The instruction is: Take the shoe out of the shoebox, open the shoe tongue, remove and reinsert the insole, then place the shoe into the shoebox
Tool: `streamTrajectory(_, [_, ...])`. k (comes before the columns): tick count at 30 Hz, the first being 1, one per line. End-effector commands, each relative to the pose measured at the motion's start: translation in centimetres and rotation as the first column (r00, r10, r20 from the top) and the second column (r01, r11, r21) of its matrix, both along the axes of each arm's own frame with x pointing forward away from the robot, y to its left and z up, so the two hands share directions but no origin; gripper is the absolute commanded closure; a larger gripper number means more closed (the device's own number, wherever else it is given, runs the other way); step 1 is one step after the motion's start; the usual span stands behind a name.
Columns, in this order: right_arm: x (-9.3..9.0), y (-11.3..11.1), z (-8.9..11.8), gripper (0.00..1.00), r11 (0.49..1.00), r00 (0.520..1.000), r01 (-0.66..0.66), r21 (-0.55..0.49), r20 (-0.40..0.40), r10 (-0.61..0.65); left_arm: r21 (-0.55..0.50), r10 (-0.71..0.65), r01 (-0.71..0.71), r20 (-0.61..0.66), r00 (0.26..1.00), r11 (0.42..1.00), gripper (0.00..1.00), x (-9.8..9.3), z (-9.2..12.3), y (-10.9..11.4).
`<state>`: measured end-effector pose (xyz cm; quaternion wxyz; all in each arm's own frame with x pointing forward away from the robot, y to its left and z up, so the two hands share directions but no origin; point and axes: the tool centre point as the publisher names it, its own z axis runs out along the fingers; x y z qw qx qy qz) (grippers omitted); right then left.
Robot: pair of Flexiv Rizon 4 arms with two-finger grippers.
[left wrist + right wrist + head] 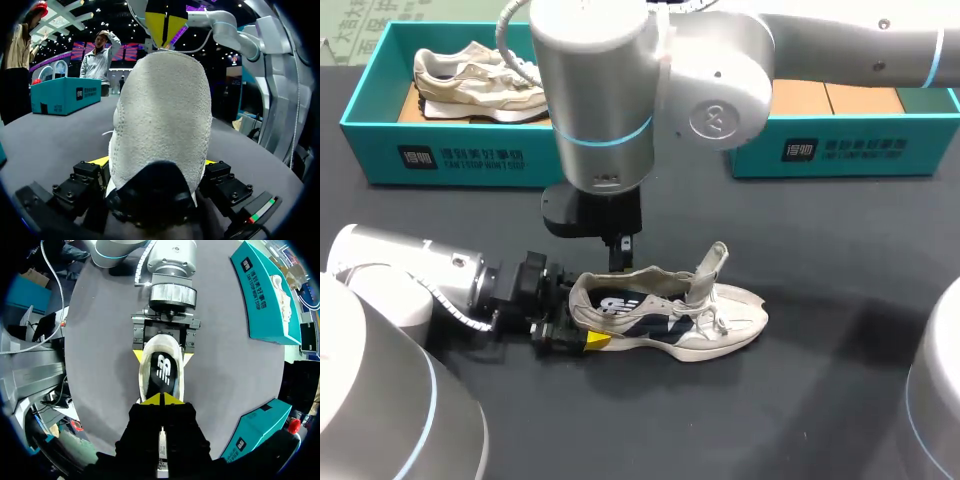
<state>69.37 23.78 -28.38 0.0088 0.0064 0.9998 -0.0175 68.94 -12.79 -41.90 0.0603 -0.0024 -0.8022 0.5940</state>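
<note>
A cream and navy shoe (670, 318) lies on its sole on the dark table, its tongue (710, 268) standing up. My left gripper (576, 318) is shut on the shoe's heel (162, 125), one yellow-tipped finger pressed to each side. In the right wrist view those fingers (137, 356) flank the heel. My right gripper (162, 400) hangs straight above the shoe's opening, shut, its tips just over the dark insole (162, 371) with the white logo. From the left wrist view the right gripper (166, 27) shows above the collar. Nothing is visibly pinched in it.
A teal shoebox (450, 150) at the back left holds a second, beige shoe (475, 78). Another teal box (850, 145) stands at the back right. My right arm's big wrist (610, 90) hangs over the table's middle.
</note>
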Motion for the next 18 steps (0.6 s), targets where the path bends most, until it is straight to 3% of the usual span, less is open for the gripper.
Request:
streamTrajectory(1, [0.0, -0.5, -0.1, 1.00, 1.000, 1.000, 0.000, 0.010, 0.000, 0.000, 0.001, 0.000, 0.000, 0.000, 1.000, 1.000, 1.00, -0.1, -0.4, -0.1])
streamTrajectory(9, [0.0, -0.5, -0.1, 1.00, 1.000, 1.000, 0.000, 0.010, 0.000, 0.000, 0.001, 0.000, 0.000, 0.000, 1.000, 1.000, 1.00, -0.1, -0.4, -0.1])
streamTrajectory(18, [-0.6, 0.2, -2.8, 1.00, 0.999, 1.000, 0.017, 0.027, 0.018, -0.017, 0.001, 0.000, 0.000, 0.000, 1.000, 1.000, 1.00, -0.1, -0.4, -0.1])
